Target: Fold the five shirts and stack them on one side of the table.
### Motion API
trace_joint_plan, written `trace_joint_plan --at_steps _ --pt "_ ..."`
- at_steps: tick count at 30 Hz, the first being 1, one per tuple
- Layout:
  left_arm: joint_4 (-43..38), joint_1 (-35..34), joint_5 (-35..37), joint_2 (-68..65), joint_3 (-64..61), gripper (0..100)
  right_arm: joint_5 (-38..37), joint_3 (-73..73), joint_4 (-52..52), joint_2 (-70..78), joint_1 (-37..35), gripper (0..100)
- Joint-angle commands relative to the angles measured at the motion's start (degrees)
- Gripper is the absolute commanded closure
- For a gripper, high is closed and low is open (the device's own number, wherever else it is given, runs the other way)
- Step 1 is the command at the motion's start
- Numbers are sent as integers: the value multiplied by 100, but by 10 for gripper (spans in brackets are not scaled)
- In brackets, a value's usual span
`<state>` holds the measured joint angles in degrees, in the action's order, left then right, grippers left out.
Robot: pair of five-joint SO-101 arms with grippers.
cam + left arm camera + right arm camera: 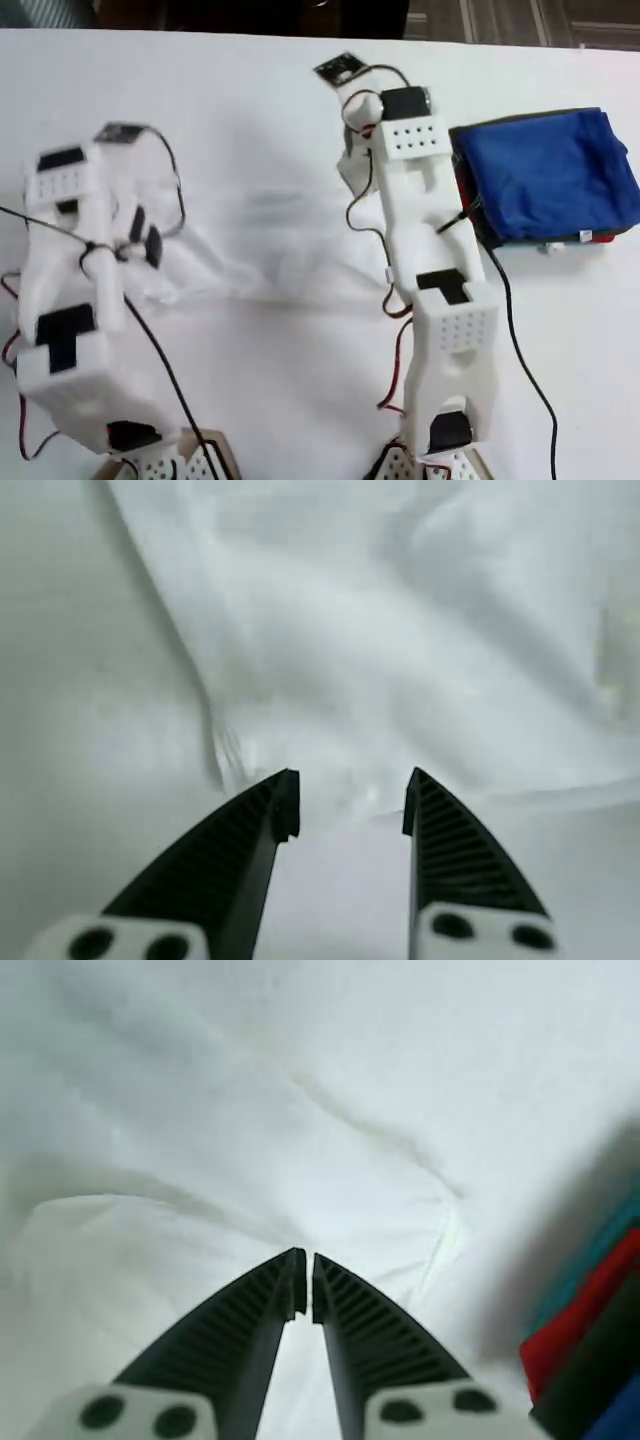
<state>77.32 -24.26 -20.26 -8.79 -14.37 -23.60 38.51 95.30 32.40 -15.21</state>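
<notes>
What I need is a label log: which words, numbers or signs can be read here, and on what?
None can be read: no print, label or number is legible on the white shirt, the stack or the table.

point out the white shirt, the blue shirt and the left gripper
white shirt (270, 250), high view, crumpled middle
blue shirt (550, 170), high view, folded top face
left gripper (351, 790), left wrist view, midway between fingertips
</notes>
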Motion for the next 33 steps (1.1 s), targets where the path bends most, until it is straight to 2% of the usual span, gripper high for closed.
trace_joint_plan --at_steps 1,6,11,14,22,27,33 --pt "-774 -44 -123 624 -1033 810 44 -695 -444 -892 -66 978" --pt "-1257 -369 -273 527 -1323 810 18 -2919 -1411 -2167 -57 978" --pt "-1530 -633 -554 352 -1305 810 9 -5609 -2897 -3459 -13 978" --pt "-1565 -624 -589 273 -1305 810 9 -6453 -3354 -3864 -13 978" --pt "-1565 -598 -589 167 -1305 810 0 -6919 -3521 -3459 523 978" --pt "-1547 -607 -589 176 -1305 810 -466 -6919 -3793 -3301 901 978" --pt "-1284 -589 -580 185 -1033 811 -475 -6629 -3284 -4286 673 978"
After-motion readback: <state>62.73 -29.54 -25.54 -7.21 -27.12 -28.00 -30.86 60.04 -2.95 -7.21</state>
